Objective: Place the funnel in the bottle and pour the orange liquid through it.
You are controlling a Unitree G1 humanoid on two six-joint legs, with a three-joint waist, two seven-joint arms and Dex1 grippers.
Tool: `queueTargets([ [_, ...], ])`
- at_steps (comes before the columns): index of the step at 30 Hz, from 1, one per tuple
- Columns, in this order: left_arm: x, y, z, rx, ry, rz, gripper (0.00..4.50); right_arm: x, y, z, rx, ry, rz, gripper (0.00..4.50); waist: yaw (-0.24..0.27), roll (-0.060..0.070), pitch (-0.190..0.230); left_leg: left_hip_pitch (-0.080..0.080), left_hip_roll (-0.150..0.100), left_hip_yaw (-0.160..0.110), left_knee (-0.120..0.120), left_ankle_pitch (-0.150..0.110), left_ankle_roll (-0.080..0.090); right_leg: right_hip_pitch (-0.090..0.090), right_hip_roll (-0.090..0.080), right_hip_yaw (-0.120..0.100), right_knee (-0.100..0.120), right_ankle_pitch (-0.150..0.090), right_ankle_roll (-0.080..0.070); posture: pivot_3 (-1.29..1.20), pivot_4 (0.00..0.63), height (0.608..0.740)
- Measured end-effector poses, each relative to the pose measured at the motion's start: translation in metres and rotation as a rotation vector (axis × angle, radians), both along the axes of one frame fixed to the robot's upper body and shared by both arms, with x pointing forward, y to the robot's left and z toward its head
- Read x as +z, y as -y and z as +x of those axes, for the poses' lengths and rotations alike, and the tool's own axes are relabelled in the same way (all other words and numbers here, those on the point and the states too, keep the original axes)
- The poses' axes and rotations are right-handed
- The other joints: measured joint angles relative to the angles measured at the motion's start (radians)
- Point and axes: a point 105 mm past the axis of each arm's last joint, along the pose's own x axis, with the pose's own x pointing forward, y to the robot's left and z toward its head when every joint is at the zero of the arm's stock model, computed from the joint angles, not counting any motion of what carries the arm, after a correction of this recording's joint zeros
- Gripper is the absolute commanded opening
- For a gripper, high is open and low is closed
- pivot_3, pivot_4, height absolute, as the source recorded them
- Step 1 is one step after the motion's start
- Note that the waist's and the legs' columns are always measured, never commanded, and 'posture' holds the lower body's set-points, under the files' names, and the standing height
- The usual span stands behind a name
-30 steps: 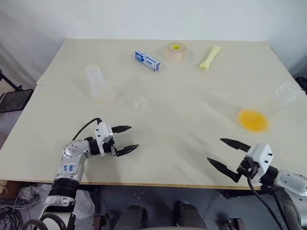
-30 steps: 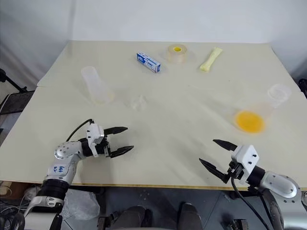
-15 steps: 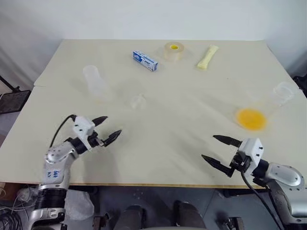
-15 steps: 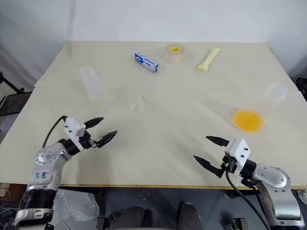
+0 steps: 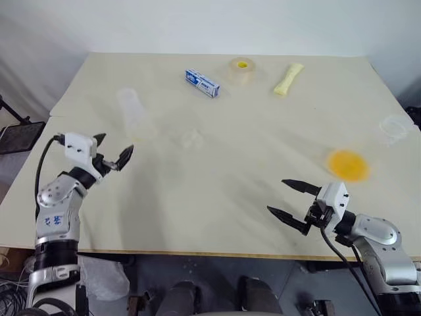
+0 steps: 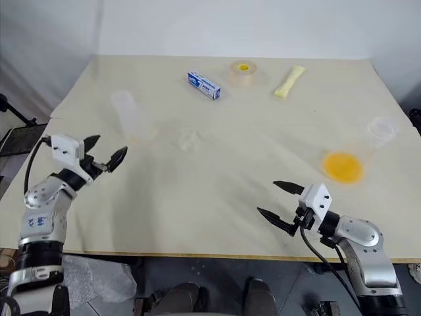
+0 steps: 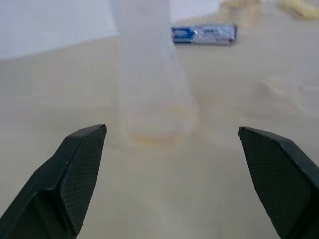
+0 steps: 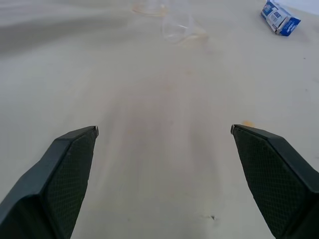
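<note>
- Left gripper [image 5: 113,149]: raised over the left edge of the worktop [image 5: 217,164], roughly level, aimed at the bottle [image 5: 133,113]. Fingers spread wide, nothing between them.
- Left forearm rises steeply from below the worktop edge, wrist bent toward the bottle.
- Left wrist view: bottle [image 7: 149,84] stands upright straight ahead, between the two fingertips' lines but well apart from them.
- Right gripper [image 5: 287,199]: low over the near right edge of the worktop, level, aimed inward to the left. Fingers wide apart, empty.
- Funnel [image 5: 191,137]: on the worktop just right of the bottle; faint, orientation unclear.
- Orange liquid [image 5: 346,164]: shallow pool in a clear cup [image 5: 393,126] at the right, which possibly lies tilted.
- Far edge: blue box [image 5: 201,82], tape roll [image 5: 241,70], pale yellow packet [image 5: 288,78].
</note>
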Motion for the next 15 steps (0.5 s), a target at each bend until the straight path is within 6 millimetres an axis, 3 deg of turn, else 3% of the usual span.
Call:
queueTargets([
  [7,0.009,0.006,0.034,0.075,0.049,0.017,4.5,0.007,-0.006,-0.004,-0.003,0.027,0.015,4.47,0.0,-0.005,0.003,0.0,0.0,0.001,0.001,0.0,0.0,0.0,0.0,-0.003,0.0,0.0,0.001,0.0,0.15,0.74],
  [15,0.018,0.011,0.055,0.076,0.049,-0.027,4.5,0.007,-0.008,-0.006,-0.019,0.028,0.025,4.47,0.001,-0.008,0.005,0.0,0.0,0.002,0.001,0.0,0.0,0.0,0.0,-0.004,0.0,0.001,0.001,0.0,0.15,0.74],
])
